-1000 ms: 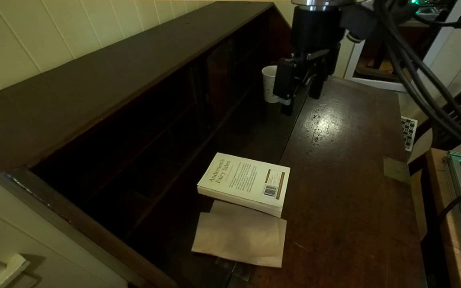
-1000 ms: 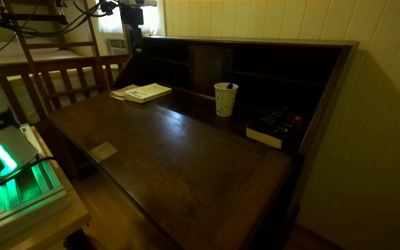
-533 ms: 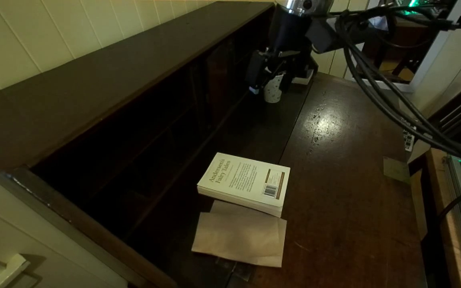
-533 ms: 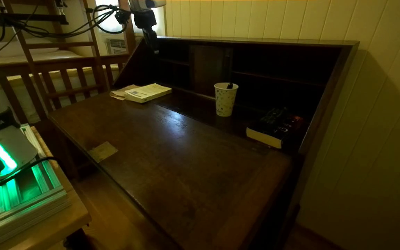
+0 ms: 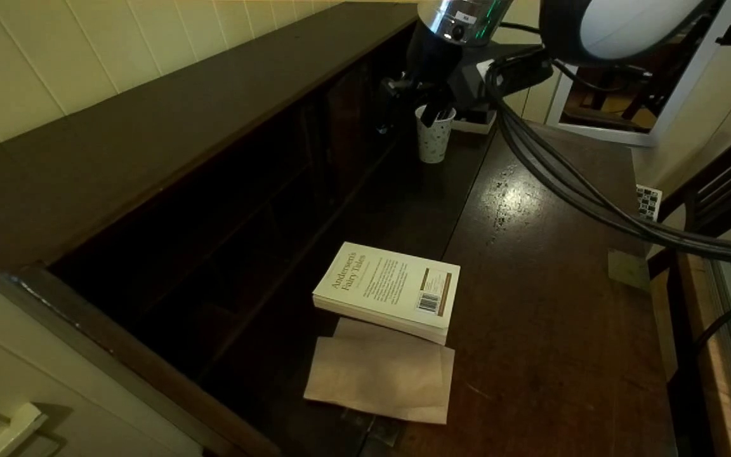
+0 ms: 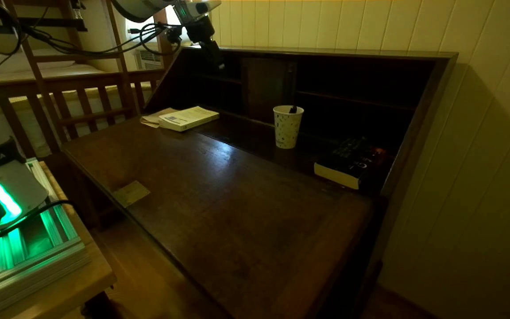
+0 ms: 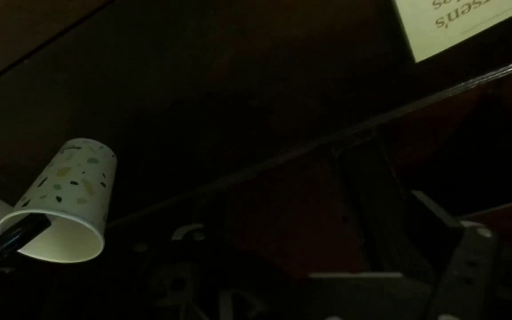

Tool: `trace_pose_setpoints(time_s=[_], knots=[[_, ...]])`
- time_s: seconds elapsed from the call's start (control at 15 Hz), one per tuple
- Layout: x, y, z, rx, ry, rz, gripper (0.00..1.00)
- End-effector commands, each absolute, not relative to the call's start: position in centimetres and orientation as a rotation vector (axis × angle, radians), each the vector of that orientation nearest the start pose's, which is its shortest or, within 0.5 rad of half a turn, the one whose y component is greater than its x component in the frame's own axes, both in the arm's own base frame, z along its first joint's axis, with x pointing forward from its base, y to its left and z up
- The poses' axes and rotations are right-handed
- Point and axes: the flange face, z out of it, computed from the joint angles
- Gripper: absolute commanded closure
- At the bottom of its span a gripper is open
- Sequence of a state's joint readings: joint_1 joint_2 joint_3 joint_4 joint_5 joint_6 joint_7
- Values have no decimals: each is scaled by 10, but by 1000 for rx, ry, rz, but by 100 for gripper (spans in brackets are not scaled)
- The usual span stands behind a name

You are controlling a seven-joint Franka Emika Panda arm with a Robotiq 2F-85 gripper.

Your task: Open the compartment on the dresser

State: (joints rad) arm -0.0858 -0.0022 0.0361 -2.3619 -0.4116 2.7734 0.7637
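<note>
Panelled wall (image 6: 326, 26) behind. L to R in an exterior view: gripper (image 6: 220, 65) up high, jaws well apart, nothing held; compartment (image 6: 264, 86) mid dresser (image 6: 219, 212), prob. closed but v. dark; cup (image 6: 287, 133) in front, a bit R. Approach step, I'd say; next: jaws to compartment's edge, pull. Wrist view shows the jaw gap; that ext. angle doesn't.

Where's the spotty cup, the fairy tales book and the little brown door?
Spotty cup (image 7: 70, 182), in the wrist view: patterned outside.
Fairy tales book (image 5: 391, 285), in an exterior view: upper cover.
Little brown door (image 6: 266, 86), in an exterior view: flat front.
</note>
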Motion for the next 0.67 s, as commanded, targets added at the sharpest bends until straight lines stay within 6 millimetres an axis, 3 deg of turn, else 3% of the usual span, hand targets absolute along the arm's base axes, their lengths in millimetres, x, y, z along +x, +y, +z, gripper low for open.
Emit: trace_pose_setpoints(time_s=[0.0, 0.07, 0.13, 0.6], knots=[[550, -14, 369, -3012, 804, -856, 0], [553, -12, 367, -3010, 829, -859, 0], [541, -12, 369, -3031, 786, -812, 0], [542, -11, 367, -3031, 790, -812, 0]])
